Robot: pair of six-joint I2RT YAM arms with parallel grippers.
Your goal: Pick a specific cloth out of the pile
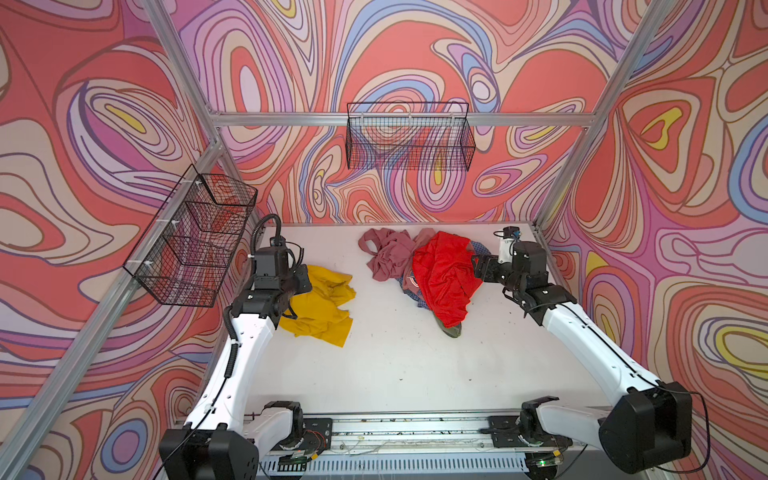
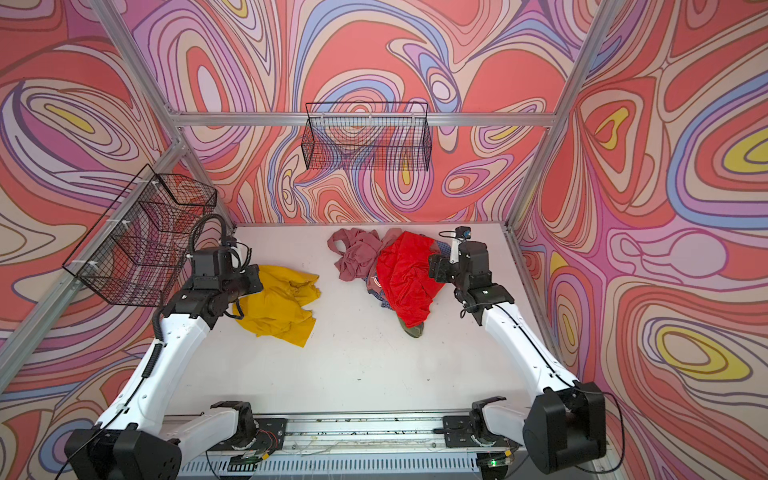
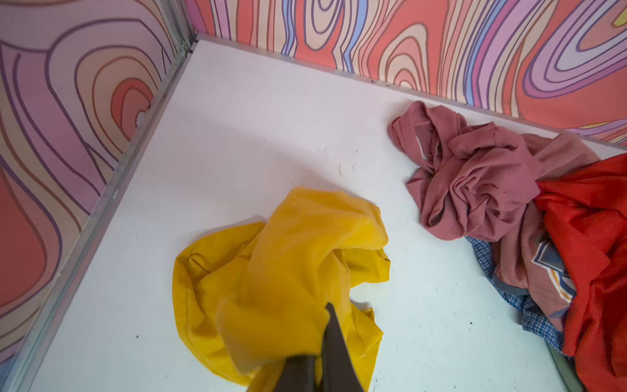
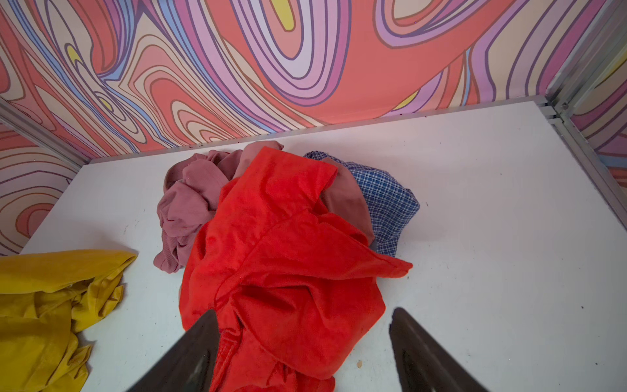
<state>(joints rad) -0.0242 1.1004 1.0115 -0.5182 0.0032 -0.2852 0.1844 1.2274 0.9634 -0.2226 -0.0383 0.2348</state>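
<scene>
Mustard-yellow cloth (image 1: pixel 322 305) is found on the white worktop (image 1: pixel 399 365) toward its left edge, well apart from the pile (image 1: pixel 432 274), which sits near the far edge, right of centre. In the left wrist view a gathered fold of the cloth (image 3: pixel 271 278) is pinched between the closed jaws of the left gripper (image 3: pixel 320 342); part of the fabric is raised, the remainder is spread on the worktop. The right gripper (image 4: pixel 305 353) is held with jaws wide and empty, well above the worktop by the right side of the red cloth (image 4: pixel 281 258) that caps the pile.

Risks noted:
- The pinch appears to take only a thin fold. If the cloth is lifted quickly, the fabric may slide out and drop.
- The trailing part is dragged over the worktop during any pull; a snag is judged unlikely, as nothing lies beside it.
- The open right jaws are well above the red cloth. If they are lowered and closed, the wrong garment may be caught and the pile, with its pink cloth (image 4: pixel 190 207) and blue-checked cloth (image 4: pixel 386 200), disturbed.
- Separation from the pile is judged essentially achieved; loss of grip is the main remaining hazard.
</scene>
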